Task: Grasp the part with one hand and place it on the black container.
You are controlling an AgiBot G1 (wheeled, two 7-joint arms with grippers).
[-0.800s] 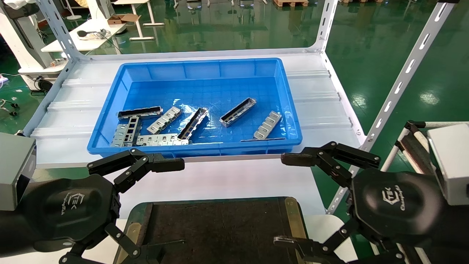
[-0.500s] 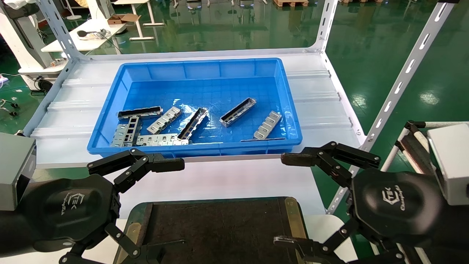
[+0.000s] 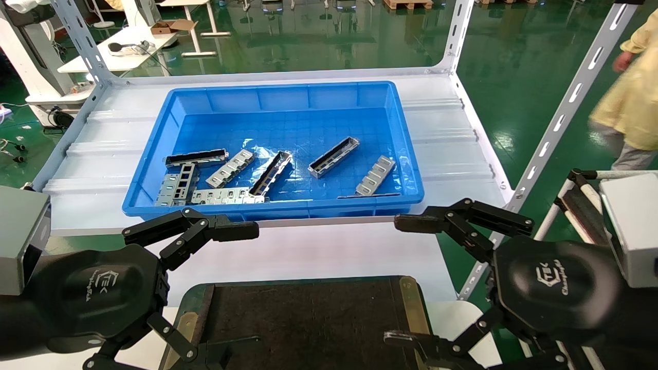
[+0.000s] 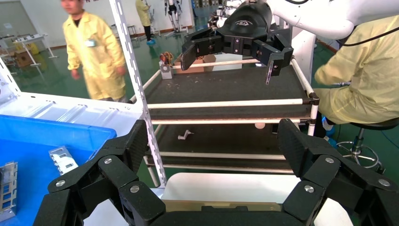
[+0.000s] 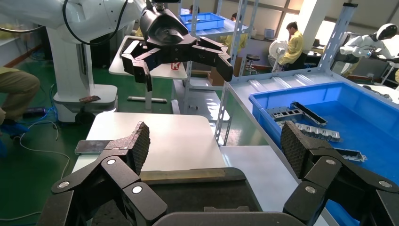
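Note:
Three slim silver-grey channel parts lie in the blue bin (image 3: 154,154): one right of centre (image 3: 334,156), one in the middle (image 3: 271,172), one at the left (image 3: 196,158). The black container (image 3: 411,303), with its dark floor and brass side strips, lies at the near edge between my arms and holds nothing. My left gripper (image 3: 234,295) is open and empty over the container's left side. My right gripper (image 3: 396,280) is open and empty over its right side. Both hang short of the bin. The wrist views show each gripper's own wide-open jaws, left (image 4: 212,141) and right (image 5: 215,143).
Flat slotted silver plates (image 3: 375,176) (image 3: 231,168) lie among the channels in the bin. The bin stands on a white shelf (image 3: 447,149) with slotted uprights (image 3: 565,113) at its corners. A person in yellow (image 3: 629,87) walks at the far right.
A person in yellow has come into view at the right edge. Neither arm nor any part has moved.

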